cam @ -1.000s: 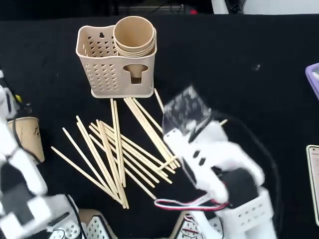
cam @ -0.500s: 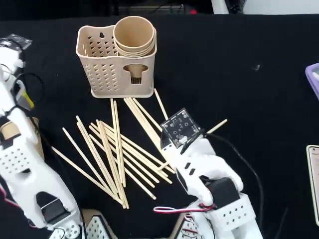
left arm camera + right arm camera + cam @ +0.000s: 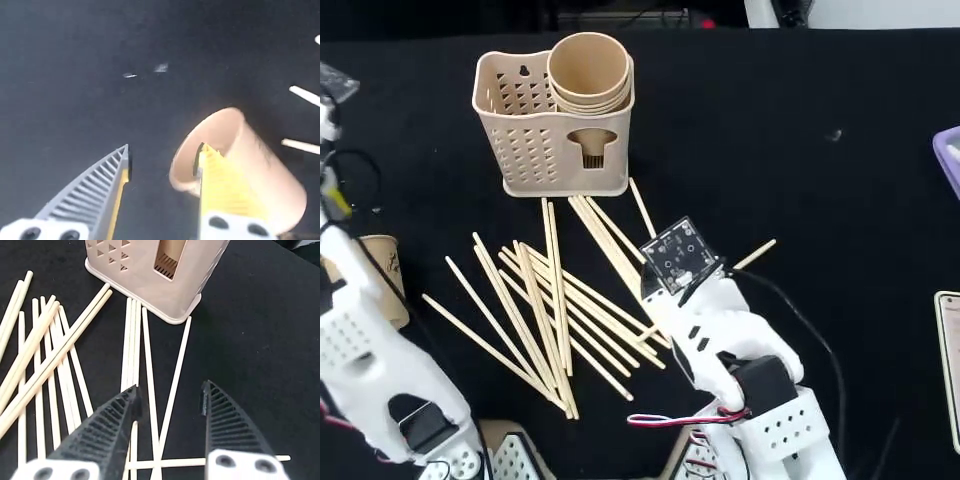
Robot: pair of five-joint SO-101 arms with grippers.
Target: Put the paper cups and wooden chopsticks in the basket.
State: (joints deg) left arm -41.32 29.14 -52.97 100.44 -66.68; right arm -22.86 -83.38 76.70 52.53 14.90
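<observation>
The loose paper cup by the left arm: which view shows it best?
The left wrist view: the loose paper cup lies on its side, mouth toward the camera, with one finger of the open left gripper at its rim. The high view shows the cup partly hidden behind the left arm.

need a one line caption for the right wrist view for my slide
Right arm's pincer hangs open above loose wooden chopsticks on the black table, with the basket beyond.

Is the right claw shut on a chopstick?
No, the right claw stands open above the chopsticks, which lie loose on the black table.
</observation>
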